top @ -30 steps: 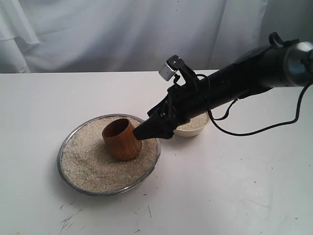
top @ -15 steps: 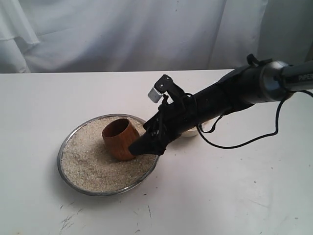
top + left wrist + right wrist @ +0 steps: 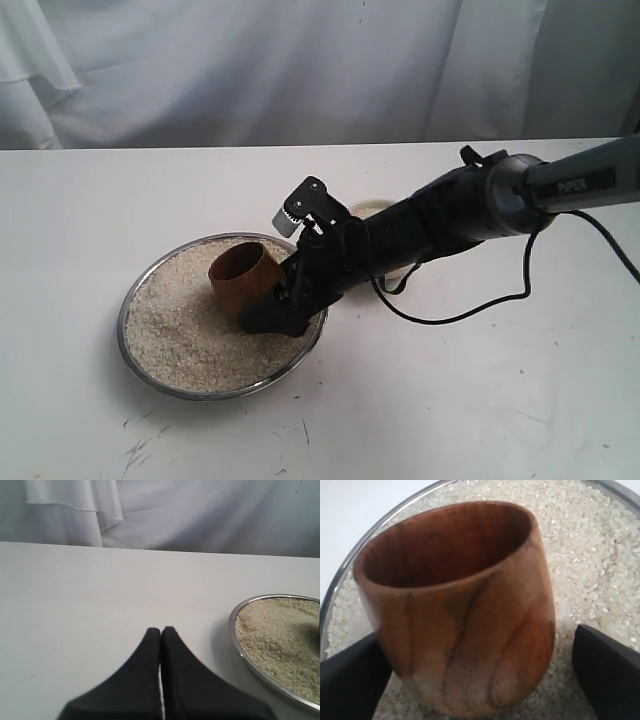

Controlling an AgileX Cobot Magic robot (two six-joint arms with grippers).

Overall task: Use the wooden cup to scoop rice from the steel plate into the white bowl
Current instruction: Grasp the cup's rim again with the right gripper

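Right arm [image 3: 440,215] hides most of white bowl [image 3: 366,208].

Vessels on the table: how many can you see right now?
3. The steel plate lies left of centre; the wooden cup stands in its rice; the white bowl sits behind the right arm, mostly hidden by it.

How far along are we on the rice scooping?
Done: the right end effector straddles the cup, which sits tilted in the rice on the plate. In hand: the grasp; its fingers are open, one clear of the wood. Remaining: close, scoop, pour into the bowl, mostly hidden behind the arm. The left end effector is shut above the table.
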